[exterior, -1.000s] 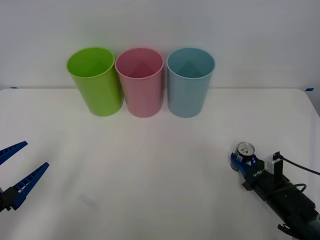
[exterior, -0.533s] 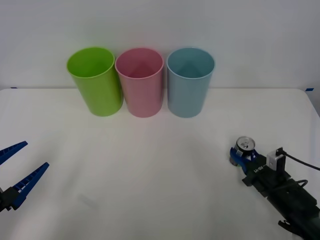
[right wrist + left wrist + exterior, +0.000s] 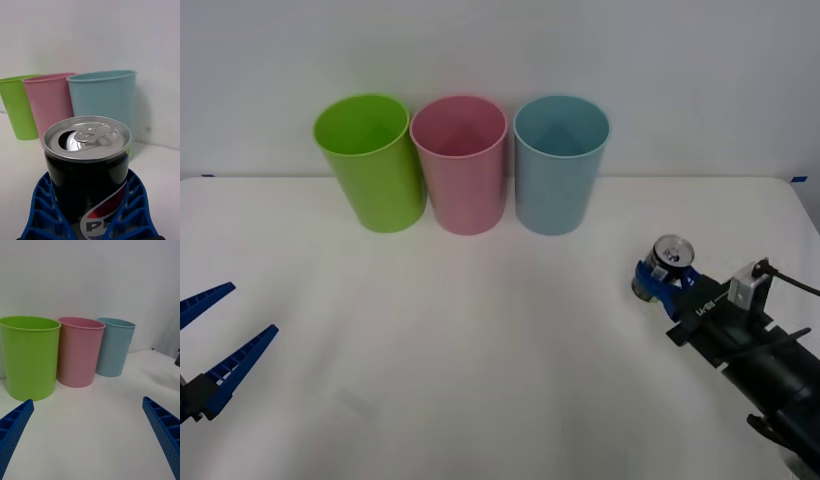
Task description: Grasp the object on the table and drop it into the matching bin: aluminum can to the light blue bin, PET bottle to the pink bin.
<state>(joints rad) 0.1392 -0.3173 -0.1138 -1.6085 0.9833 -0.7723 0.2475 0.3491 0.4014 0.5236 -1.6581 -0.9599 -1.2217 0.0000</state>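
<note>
The right gripper (image 3: 658, 283) sits at the right side of the front view, its dark arm running down to the lower right corner. Its blue ribbed fingers (image 3: 41, 210) pinch the aluminum can (image 3: 667, 262) from both sides; in the right wrist view they wrap the lower half of the can (image 3: 87, 161), which stands upright with its silver pull-tab top facing up and its mouth open. In the front view the can is right of centre, nearer than the bins and to the right of them; its base is off the white counter (image 3: 480, 340).

Three bins stand in a row at the far edge of the counter, in the upper middle of the front view: the lime green bin (image 3: 370, 165) on the left, the pink bin (image 3: 460, 165) in the middle, the light blue bin (image 3: 558, 165) on the right. The pink and green bins touch; the blue one stands just beside the pink.

The left gripper (image 3: 210, 345) rests at the lower left edge of the front view, its fingers (image 3: 15, 427) spread wide with nothing between them, well apart from the can.
</note>
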